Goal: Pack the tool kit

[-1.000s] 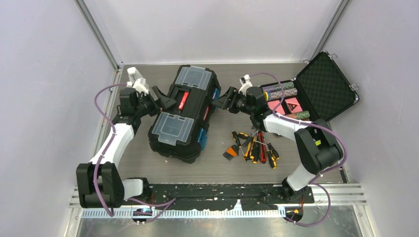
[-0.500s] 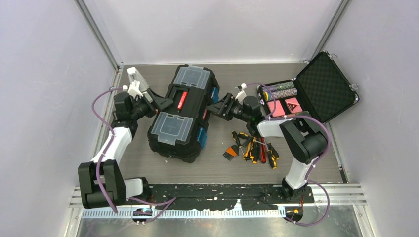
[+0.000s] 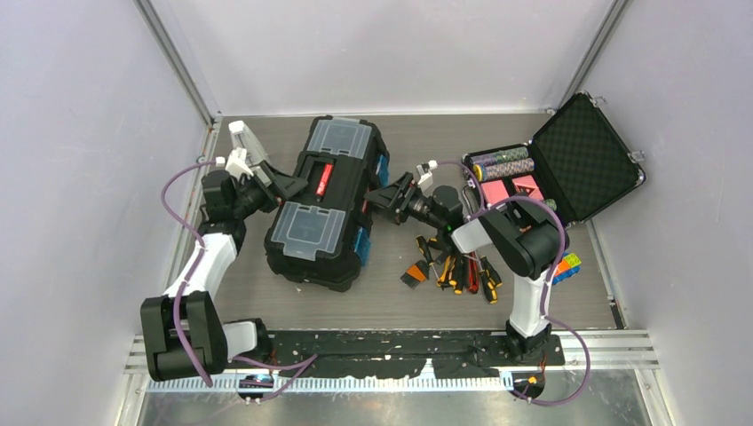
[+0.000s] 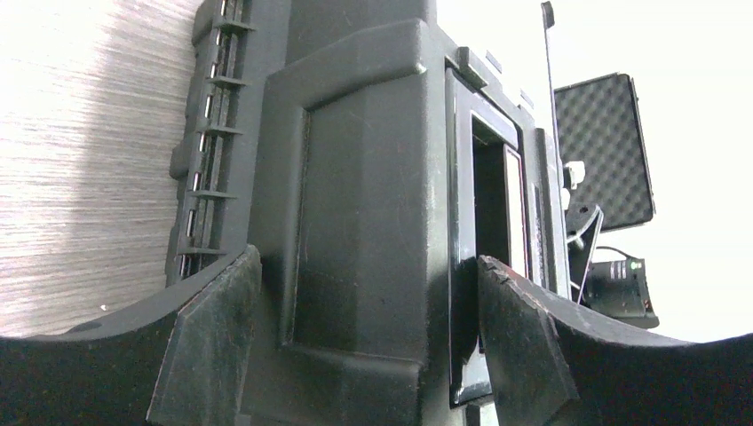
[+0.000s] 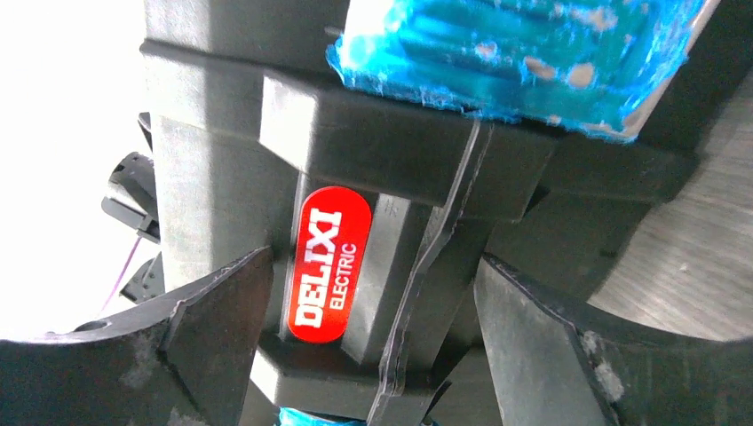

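table (image 3: 444, 142): grey, flat, with a fine wood grain.
toolbox (image 3: 328, 209): left of centre on the table, lying askew between the two grippers with its lid down. It is black moulded plastic, blocky, with ribbed and stepped walls.
handling: it looks stiff, bulky and awkward for one narrow pair of fingers. It is probably not heavy while the tools are outside it. Smooth faces may slip; ledges and ribs should hold better.
where to hold: the handle for lifting. For opening, the latches first, then the lid's edge on that side.
case (image 3: 582, 151): far right and open, with egg-crate foam in its lid. It sits apart from the toolbox.
left gripper (image 4: 368, 266): at the toolbox's left wall, jaws spread wide to either side of a raised panel. I can make out no clamp on it.
right gripper (image 5: 373, 266): at the opposite wall, jaws wide, with a red oval label (image 5: 328, 266) between them. One finger (image 5: 222, 311) looks to brush the plastic; nothing is gripped.
lid bins (image 3: 308, 229): two clear grey covers, one at each end of the lid.
handle (image 3: 327, 180): recessed along the lid's middle, with a red strip on it.
latches (image 3: 364, 247): blue scuffed plastic on the right-hand wall, seemingly shut.
tools (image 3: 455, 269): a loose heap just right of the toolbox, with orange-black and yellow-black grips and slim metal shafts. They are not yet packed.
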You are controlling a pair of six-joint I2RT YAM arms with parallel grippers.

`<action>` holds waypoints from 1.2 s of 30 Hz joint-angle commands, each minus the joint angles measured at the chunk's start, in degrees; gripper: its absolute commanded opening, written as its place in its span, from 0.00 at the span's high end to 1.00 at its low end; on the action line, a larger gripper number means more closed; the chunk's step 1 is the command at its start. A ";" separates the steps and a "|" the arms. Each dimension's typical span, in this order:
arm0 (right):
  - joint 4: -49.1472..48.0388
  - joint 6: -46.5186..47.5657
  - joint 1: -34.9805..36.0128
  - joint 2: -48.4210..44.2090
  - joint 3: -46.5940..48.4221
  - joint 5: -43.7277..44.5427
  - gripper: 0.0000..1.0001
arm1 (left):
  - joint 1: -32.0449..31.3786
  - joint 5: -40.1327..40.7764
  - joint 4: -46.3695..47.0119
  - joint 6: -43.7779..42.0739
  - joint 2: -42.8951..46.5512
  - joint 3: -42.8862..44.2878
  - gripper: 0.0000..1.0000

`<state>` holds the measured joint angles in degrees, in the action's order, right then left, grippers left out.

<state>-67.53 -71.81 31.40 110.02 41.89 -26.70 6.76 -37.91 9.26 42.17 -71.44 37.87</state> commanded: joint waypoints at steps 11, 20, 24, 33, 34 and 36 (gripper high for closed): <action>-5.07 -1.90 3.45 -7.95 9.96 -4.83 0.22 | -7.80 0.00 -16.41 4.83 -3.17 -6.25 0.27; -0.36 1.64 3.26 -13.75 12.96 -5.44 0.24 | -13.79 -2.28 -10.05 13.18 0.18 -5.00 0.27; 2.76 3.67 2.80 -15.80 14.40 -6.37 0.24 | -13.80 -2.34 -10.52 13.94 3.48 -4.88 0.27; 14.30 9.38 2.77 -20.66 16.24 -8.23 0.28 | -12.19 2.68 -12.67 10.32 7.15 -11.82 0.32; 16.45 10.65 2.83 -21.04 16.36 -8.30 0.28 | -11.41 2.62 -11.88 10.19 7.05 -13.08 0.33; 19.82 12.67 2.98 -22.66 16.90 -8.30 0.28 | -9.97 3.15 -11.69 9.10 6.52 -14.52 0.37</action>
<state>-37.39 -62.02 30.04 96.64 50.83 -25.32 -0.99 -23.97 11.62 53.95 -61.87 30.68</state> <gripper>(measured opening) 0.736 0.722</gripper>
